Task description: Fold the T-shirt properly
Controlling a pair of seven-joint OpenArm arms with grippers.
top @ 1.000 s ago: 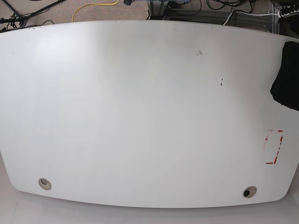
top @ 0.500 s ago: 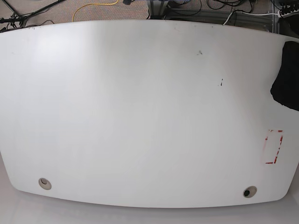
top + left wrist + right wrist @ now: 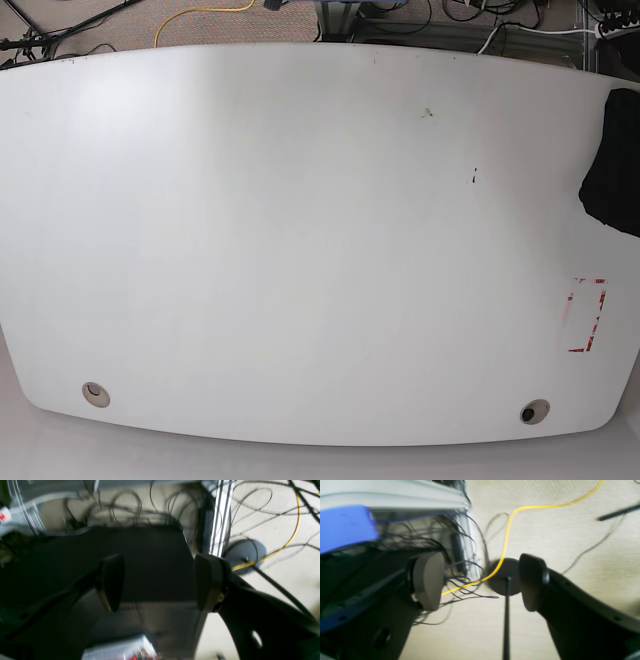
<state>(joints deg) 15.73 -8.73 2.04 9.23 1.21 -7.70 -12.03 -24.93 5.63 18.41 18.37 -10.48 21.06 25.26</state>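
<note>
The black T-shirt lies bunched at the far right edge of the white table, partly cut off by the frame. Neither arm shows in the base view. My left gripper is open with nothing between its dark fingers; behind it are a dark blurred surface and floor cables. Open as well, my right gripper holds nothing and looks down at the beige floor. The T-shirt cannot be made out in either wrist view.
A red tape rectangle marks the table near its right front. Two round holes sit near the front edge. A yellow cable and several black cables cross the floor, next to an aluminium frame.
</note>
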